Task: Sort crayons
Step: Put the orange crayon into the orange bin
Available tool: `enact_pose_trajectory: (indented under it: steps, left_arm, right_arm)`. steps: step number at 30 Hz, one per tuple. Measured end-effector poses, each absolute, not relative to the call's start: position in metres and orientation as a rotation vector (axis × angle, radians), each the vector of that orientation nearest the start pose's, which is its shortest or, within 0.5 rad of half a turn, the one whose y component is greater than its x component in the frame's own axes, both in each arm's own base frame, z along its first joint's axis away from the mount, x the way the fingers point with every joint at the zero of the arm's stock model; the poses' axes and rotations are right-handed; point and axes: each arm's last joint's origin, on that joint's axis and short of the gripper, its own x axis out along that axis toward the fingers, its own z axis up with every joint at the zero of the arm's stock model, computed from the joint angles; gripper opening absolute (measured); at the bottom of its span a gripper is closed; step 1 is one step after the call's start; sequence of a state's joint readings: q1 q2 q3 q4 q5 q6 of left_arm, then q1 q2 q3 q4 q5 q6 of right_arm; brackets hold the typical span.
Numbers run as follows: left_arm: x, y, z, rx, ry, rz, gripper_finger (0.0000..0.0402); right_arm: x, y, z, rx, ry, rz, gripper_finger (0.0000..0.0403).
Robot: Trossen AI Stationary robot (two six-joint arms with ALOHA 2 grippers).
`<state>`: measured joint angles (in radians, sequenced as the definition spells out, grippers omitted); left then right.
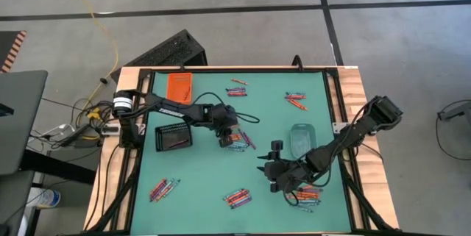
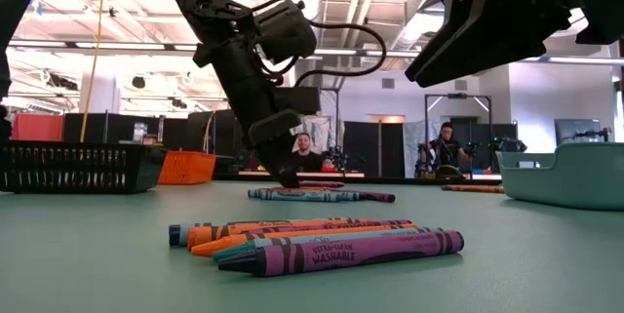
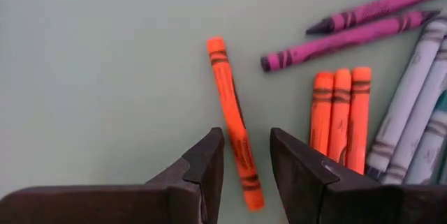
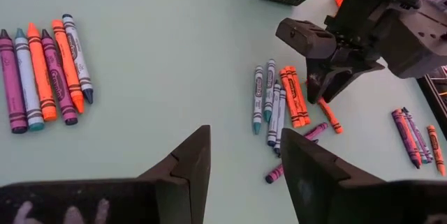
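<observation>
Crayons lie in loose groups on the green table. A lone orange crayon (image 3: 234,137) lies flat beside three more orange crayons (image 3: 341,116), two purple ones (image 3: 349,32) and several pale blue ones (image 3: 419,112). My left gripper (image 3: 244,165) is open and low over this pile (image 1: 239,140), slanting down, one finger on each side of the lone crayon's near half, with a gap showing on both sides. My right gripper (image 1: 268,170) hangs open above the table to the right of the middle, with nothing between its fingers (image 4: 188,161).
An orange tray (image 1: 179,87) sits at the far left, a black basket (image 1: 174,137) left of the pile, and a clear tray (image 1: 302,139) right of it. Other crayon groups (image 1: 309,195) lie far (image 1: 237,89), far right (image 1: 296,100), near left (image 1: 163,188), near middle (image 1: 237,198) and under the right arm.
</observation>
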<state>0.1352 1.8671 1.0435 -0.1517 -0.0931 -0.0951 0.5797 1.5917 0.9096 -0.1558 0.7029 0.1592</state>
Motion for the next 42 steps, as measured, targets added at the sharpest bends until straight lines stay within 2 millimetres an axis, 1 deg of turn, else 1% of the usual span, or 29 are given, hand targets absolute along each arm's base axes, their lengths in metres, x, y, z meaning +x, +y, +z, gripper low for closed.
enact_pose_trajectory:
  steps: [4, 6, 12, 14, 19, 21, 23, 26, 28, 32, 34, 36, 38, 42]
  left_arm:
    - [0.356, 0.051, 0.136, -0.124, 0.989, 0.271, 0.0104]
    - [0.356, 0.051, 0.136, -0.124, 0.994, 0.272, 0.0093]
    - [0.355, 0.052, 0.135, -0.120, 1.002, 0.297, 0.0025]
    - [0.356, 0.051, 0.136, -0.111, 0.992, 0.310, 0.0009]
    - [0.357, 0.051, 0.140, -0.053, 0.959, 0.354, 0.0012]
    - [0.355, 0.053, 0.147, -0.025, 0.936, 0.411, 0.0011]
    - [0.352, 0.057, 0.160, 0.010, 0.903, 0.492, 0.0011]
    - [0.339, 0.066, 0.182, 0.057, 0.894, 0.609, 0.0010]
    - [0.325, 0.075, 0.199, 0.071, 0.895, 0.714, 0.0010]
    - [0.289, 0.096, 0.234, 0.021, 0.865, 0.965, 0.0009]
    - [0.271, 0.107, 0.244, -0.042, 0.866, 1.054, 0.0009]
    - [0.254, 0.118, 0.250, -0.117, 0.879, 1.124, 0.0009]
    - [0.242, 0.127, 0.252, -0.185, 0.893, 1.172, 0.0009]
    - [0.232, 0.141, 0.248, -0.279, 0.897, 1.262, 0.0016]
  right_arm:
    - [0.273, 0.156, 0.193, -0.347, 0.655, -0.168, 0.0168]
    - [0.273, 0.156, 0.193, -0.345, 0.653, -0.168, 0.0168]
    - [0.273, 0.156, 0.193, -0.344, 0.651, -0.168, 0.0168]
    - [0.273, 0.156, 0.193, -0.344, 0.651, -0.168, 0.0168]
    - [0.273, 0.156, 0.193, -0.344, 0.650, -0.168, 0.0168]
    - [0.273, 0.156, 0.193, -0.344, 0.650, -0.168, 0.0168]
    - [0.273, 0.157, 0.193, -0.343, 0.650, -0.168, 0.0168]
    - [0.273, 0.157, 0.194, -0.341, 0.647, -0.167, 0.0168]
    - [0.274, 0.157, 0.194, -0.336, 0.640, -0.167, 0.0168]
    - [0.276, 0.155, 0.195, -0.328, 0.634, -0.175, 0.0168]
    - [0.277, 0.153, 0.195, -0.324, 0.634, -0.181, 0.0168]
    - [0.278, 0.151, 0.195, -0.311, 0.635, -0.192, 0.0168]
    - [0.280, 0.148, 0.195, -0.297, 0.636, -0.203, 0.0168]
    - [0.282, 0.144, 0.195, -0.287, 0.639, -0.215, 0.0168]
